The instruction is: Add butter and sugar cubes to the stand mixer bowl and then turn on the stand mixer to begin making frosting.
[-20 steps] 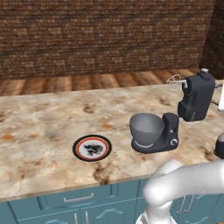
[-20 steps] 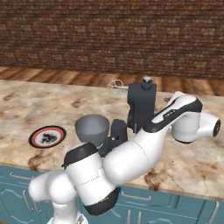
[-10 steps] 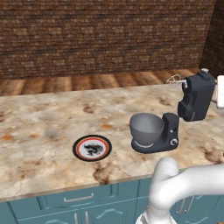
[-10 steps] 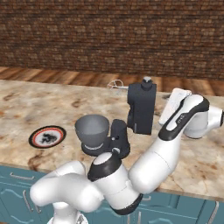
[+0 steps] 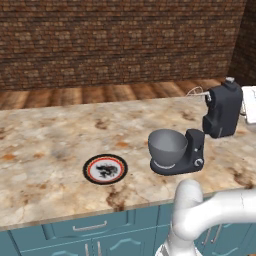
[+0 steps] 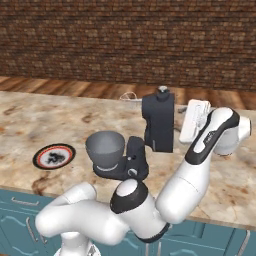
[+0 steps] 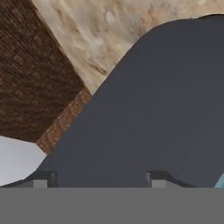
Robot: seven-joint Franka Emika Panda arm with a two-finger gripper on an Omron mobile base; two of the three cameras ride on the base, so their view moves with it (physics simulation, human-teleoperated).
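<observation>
Slate-grey mixer (image 5: 222,110): stands tall on the marble counter (image 5: 45,150), at the far right in the left base view; its bulky head is up and a small knob tops it.
Mixer base (image 5: 192,152): low and dark, nearer than the head, with a small round knob on its front.
Bowl (image 5: 167,146): grey metal, round and deep, sitting on the base at its left end; upright, and no contents can be made out.
Plate (image 5: 105,169): flat, black-and-red rim with a blotched white centre, on the counter left of the bowl and apart from it.
Butter: cannot be made out on the plate or in the bowl.
White gripper body: upright just right of the mixer in the right base view.
Arm (image 6: 200,165): rises from the near edge and bends up to the right of the mixer, its far end being the white gripper body.
Gripper (image 7: 97,183): two small dark fingertips (image 7: 41,179) stand well apart, close against a broad dark grey surface; nothing between them.
Cabinets (image 5: 100,230): teal fronts with metal handles below the counter edge.
Wall (image 5: 120,40): brown brick behind the wooden floor.
</observation>
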